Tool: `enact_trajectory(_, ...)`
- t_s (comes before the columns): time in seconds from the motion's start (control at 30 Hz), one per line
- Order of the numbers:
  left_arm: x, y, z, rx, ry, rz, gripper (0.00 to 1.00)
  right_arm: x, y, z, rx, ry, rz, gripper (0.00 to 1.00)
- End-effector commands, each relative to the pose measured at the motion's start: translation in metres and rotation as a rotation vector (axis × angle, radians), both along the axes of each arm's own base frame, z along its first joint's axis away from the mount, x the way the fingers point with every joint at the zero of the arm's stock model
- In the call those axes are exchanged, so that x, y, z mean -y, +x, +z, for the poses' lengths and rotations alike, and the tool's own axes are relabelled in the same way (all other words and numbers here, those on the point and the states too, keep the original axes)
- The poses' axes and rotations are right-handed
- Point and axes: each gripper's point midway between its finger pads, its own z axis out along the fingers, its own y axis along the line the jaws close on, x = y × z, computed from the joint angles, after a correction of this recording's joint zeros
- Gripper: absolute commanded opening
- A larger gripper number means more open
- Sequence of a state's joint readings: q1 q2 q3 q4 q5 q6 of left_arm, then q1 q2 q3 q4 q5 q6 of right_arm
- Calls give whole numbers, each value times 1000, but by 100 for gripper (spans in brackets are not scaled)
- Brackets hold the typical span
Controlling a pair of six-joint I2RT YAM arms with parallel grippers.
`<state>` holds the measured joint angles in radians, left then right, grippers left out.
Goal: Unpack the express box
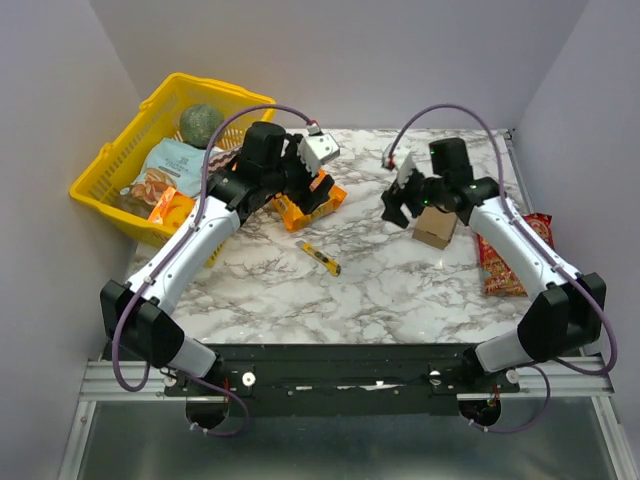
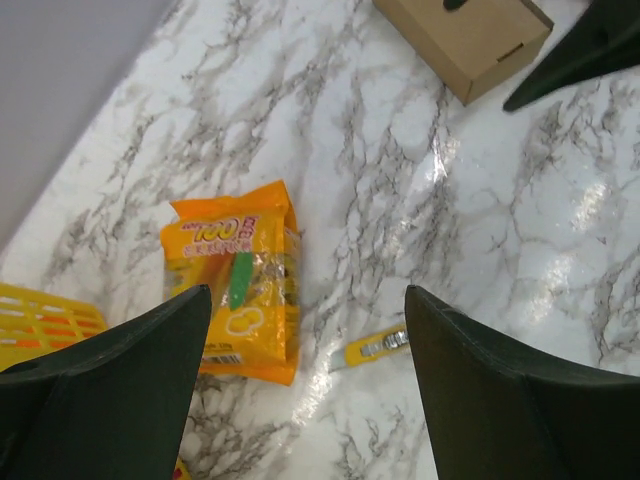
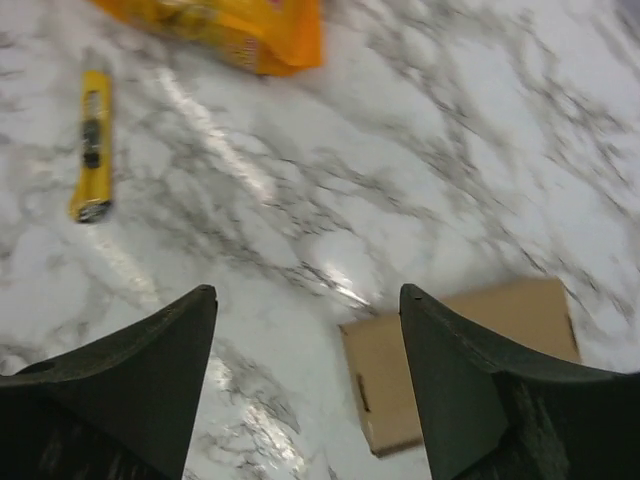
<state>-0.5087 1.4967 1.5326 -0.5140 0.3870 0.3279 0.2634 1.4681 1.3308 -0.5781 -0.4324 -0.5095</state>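
Note:
The express box (image 1: 436,228), small and plain brown, lies shut on the marble table right of centre. It also shows in the left wrist view (image 2: 462,38) and the right wrist view (image 3: 455,362). My right gripper (image 1: 398,205) is open and empty, hovering just left of the box; in its own view (image 3: 308,296) the box's left edge lies between and below the fingers. My left gripper (image 1: 318,170) is open and empty above the orange snack packet (image 1: 308,203), which lies flat in its view (image 2: 238,280).
A yellow utility knife (image 1: 319,257) lies on the table centre; it also shows in the wrist views (image 2: 377,346) (image 3: 90,143). A red snack bag (image 1: 507,262) lies at the right edge under the right arm. A yellow basket (image 1: 118,165) with goods stands at the back left.

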Motion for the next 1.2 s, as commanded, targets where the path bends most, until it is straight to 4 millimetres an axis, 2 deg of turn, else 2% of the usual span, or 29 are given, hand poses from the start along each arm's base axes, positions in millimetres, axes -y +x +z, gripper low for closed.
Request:
enact_trajectory(0.0,-22,-35,1,-20,4,13,87,-69,-54,-36,-60,20,339,81)
enact_trajectory(0.03,-28,-35,-1,-27,1,41,87,-80,-52,-39,-40,23,342,82)
enact_trajectory(0.07,-34,-35,6,-23,-21,72,87,-99,-64,-50,-62,23,385,82)
enact_trajectory(0.1,-41,-36,24,-15,-74,97,87,-110,-68,-64,-105,30,388,82)
enact_trajectory(0.13,-56,-29,47,-64,-197,190,87,-123,-66,-70,-106,43,395,82)
enact_trajectory(0.2,-67,-25,80,-74,-335,253,90,-150,-77,-76,-171,85,397,82)
enact_trajectory(0.23,-74,-22,94,-60,-372,298,91,-159,-77,-94,-221,75,393,82)
enact_trajectory(0.3,-85,-20,104,-66,-416,370,92,-180,-83,-100,-244,71,416,81)
enact_trajectory(0.33,-93,-18,103,-64,-419,409,92,-186,-82,-112,-260,58,415,80)
enact_trajectory(0.4,-106,-22,105,-39,-426,452,92,-195,-82,-121,-296,57,376,79)
enact_trajectory(0.43,-113,-21,95,-38,-405,487,93,-196,-72,-125,-279,42,328,78)
enact_trajectory(0.47,-116,-24,94,-27,-395,499,93,-196,-70,-135,-293,27,303,77)
enact_trajectory(0.53,-124,-30,91,-13,-367,513,94,-196,-64,-144,-275,-8,254,76)
enact_trajectory(0.6,-127,-34,89,0,-350,515,95,-198,-66,-154,-279,-28,258,75)
enact_trajectory(0.8,-121,-37,83,2,-344,503,95,-195,-74,-178,-276,-114,274,72)
enact_trajectory(1.03,-116,-35,77,-19,-361,495,95,-183,-57,-196,-208,-193,204,65)
enact_trajectory(1.17,-115,-35,75,-24,-361,492,95,-178,-58,-203,-199,-220,216,63)
